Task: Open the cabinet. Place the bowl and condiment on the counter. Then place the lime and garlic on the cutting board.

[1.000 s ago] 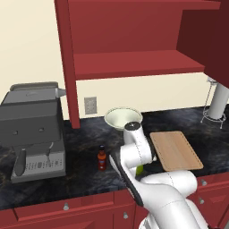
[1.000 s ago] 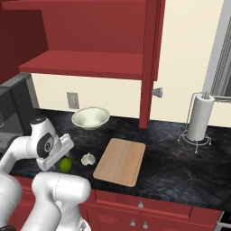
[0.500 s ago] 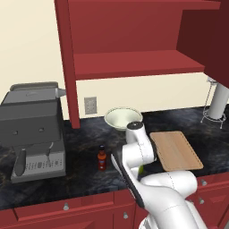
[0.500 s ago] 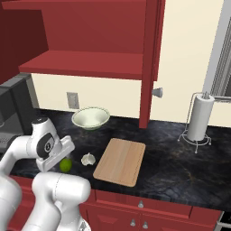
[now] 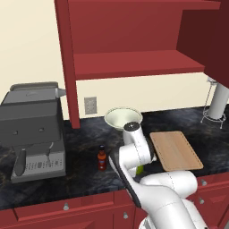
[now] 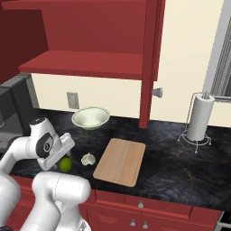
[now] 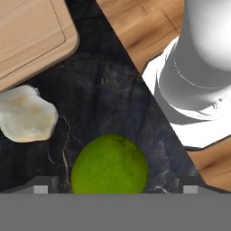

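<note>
Two small things lie on the dark surface (image 6: 180, 167) near its front edge: the lime (image 7: 109, 165) and, just beside it, the garlic (image 7: 27, 119), the two apart by a strip of bare stone. In the hand view the lime sits low in the middle between the two dark tips of the tool (image 7: 113, 185), which stand wide to either side of it, spread and touching nothing. The garlic lies between the lime and the cutting board (image 6: 120, 160), whose rounded corner comes close to the bulb; the board itself is bare. In the right base view the lime (image 6: 66, 164) shows just under the white wrist, with the garlic (image 6: 88, 159) next to it.

Behind them, nearer the wall, the bowl (image 6: 90, 118) stands upright on the surface. The condiment (image 5: 102, 158) stands upright too, left of the arm, between it and the grey coffee machine (image 5: 33, 129). Above, the cabinet (image 5: 134, 49) has its doors swung open, its shelf bare. A paper-towel holder (image 6: 199, 118) stands well apart at the right.
</note>
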Motion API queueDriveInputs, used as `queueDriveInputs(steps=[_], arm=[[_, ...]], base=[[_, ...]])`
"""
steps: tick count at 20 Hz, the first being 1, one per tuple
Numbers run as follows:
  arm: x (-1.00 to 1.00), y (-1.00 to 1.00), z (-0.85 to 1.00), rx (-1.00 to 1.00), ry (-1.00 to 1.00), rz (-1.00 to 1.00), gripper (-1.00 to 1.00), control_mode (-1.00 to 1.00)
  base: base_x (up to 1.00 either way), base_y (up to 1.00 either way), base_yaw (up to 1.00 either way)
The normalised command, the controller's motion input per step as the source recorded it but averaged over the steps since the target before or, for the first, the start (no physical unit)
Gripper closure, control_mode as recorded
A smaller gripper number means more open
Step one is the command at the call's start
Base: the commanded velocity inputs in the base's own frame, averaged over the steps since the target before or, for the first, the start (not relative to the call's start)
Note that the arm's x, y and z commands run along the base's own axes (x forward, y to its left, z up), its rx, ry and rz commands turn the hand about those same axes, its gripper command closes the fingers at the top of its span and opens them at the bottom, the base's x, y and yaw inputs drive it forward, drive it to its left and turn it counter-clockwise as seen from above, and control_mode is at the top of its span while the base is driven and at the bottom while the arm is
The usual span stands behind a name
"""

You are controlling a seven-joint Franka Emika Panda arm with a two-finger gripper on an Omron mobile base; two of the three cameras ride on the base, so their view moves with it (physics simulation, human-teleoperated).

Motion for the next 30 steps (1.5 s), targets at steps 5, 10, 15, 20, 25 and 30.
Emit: queueDriveInputs(steps=[5,10,15,20,25,30], arm=[[-0.11,-0.31,-0.52,0.03,-0.08,-0.13,-1.00,-1.00],[-0.06,-0.29,-0.58,0.05,-0.06,-0.15,-1.00,-1.00],[-0.17,-0.22,-0.59,0.06,-0.06,-0.16,-1.00,-1.00],[-0.33,-0.04,-0.53,0.12,-0.08,-0.12,1.00,-1.00],[-0.10,-0.06,-0.38,0.10,-0.02,-0.07,1.00,-1.00],[-0.29,-0.05,0.00,0.00,-0.11,-0.02,1.00,-1.00]], base=[[0.00,0.00,0.00],[0.00,0.00,0.00],[0.00,0.00,0.00],[0.00,0.00,0.00],[0.00,0.00,0.00],[0.00,0.00,0.00]])
